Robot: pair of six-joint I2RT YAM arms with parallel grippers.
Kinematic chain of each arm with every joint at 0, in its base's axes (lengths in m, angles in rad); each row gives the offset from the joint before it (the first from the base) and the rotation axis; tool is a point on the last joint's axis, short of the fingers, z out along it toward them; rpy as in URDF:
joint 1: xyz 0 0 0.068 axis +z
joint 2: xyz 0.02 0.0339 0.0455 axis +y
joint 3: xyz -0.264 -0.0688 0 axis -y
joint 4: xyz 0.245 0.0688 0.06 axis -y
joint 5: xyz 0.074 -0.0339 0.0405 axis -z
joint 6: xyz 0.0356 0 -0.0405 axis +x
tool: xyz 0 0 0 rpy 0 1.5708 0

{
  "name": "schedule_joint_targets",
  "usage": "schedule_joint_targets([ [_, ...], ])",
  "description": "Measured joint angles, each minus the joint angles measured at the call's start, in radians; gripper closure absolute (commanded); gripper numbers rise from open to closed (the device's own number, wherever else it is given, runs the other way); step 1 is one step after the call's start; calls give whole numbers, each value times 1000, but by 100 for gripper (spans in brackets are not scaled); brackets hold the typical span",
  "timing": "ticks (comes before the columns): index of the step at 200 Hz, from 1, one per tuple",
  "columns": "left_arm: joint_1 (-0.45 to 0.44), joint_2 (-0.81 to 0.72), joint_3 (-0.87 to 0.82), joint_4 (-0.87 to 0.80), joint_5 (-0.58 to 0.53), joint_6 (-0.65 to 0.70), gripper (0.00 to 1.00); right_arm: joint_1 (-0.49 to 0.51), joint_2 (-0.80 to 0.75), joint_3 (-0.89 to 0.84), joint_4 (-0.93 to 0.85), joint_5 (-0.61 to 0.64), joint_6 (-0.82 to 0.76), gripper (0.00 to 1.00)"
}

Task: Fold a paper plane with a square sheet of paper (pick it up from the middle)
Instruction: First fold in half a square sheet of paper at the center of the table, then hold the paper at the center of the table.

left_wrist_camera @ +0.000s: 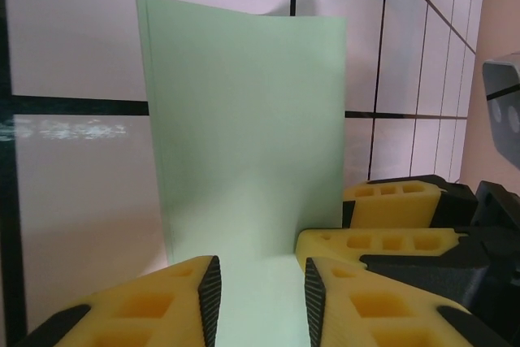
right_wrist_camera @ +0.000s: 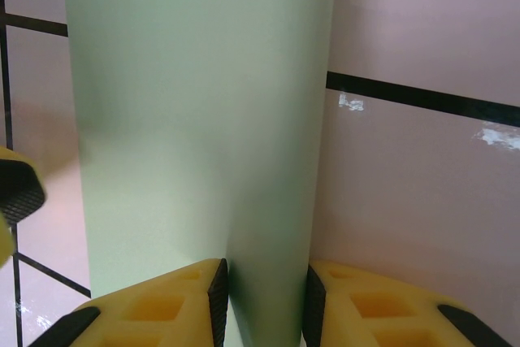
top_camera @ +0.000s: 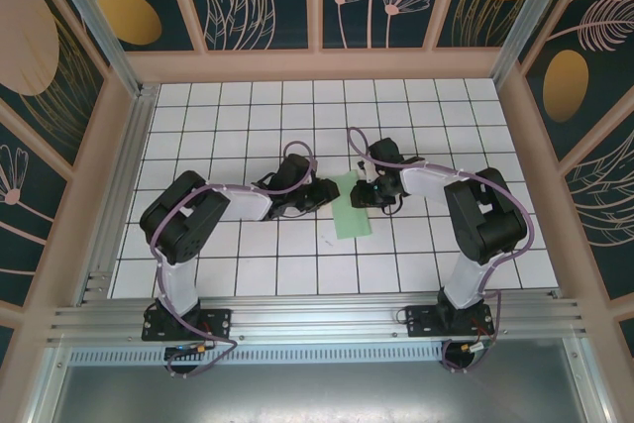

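The thin, light green square sheet of paper (top_camera: 354, 207), folded to a narrow strip, lies flat on the white tiled table (top_camera: 248, 116) midway between the arms. From above, its long axis runs 12 to 6 o'clock. Both ends look blunt, so it has no nose to point with yet.

The left gripper (top_camera: 325, 193) meets its far half from 9 o'clock and the right gripper (top_camera: 374, 192) from 3 o'clock, equally near. At each wrist, the paper (left_wrist_camera: 244, 119) (right_wrist_camera: 195, 103) stretches lengthwise toward 12 o'clock.

The jaws of both the left gripper (left_wrist_camera: 262, 270) and right gripper (right_wrist_camera: 266, 274) stand narrowly apart with paper in the gap. I cannot tell whether either pinches.
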Motion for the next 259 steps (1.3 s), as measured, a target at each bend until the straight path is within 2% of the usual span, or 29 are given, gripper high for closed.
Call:
schedule_joint_targets([
  [38, -13, 36, 42, -15, -1, -3, 75, 0, 1, 2, -2, 0, 0, 65],
  [193, -25, 70, 92, -115, -28, 15, 83, 0, 4, 9, -11, -2, 0, 63],
  [211, -28, 75, 113, -157, -41, 23, 85, 0, 4, 10, -12, -5, 5, 60],
  [235, -36, 78, 145, -223, -72, 39, 87, 7, -8, 10, -12, -3, 30, 52],
  [259, -46, 82, 177, -284, -110, 58, 89, 20, -77, 0, -5, 85, 72, 42],
])
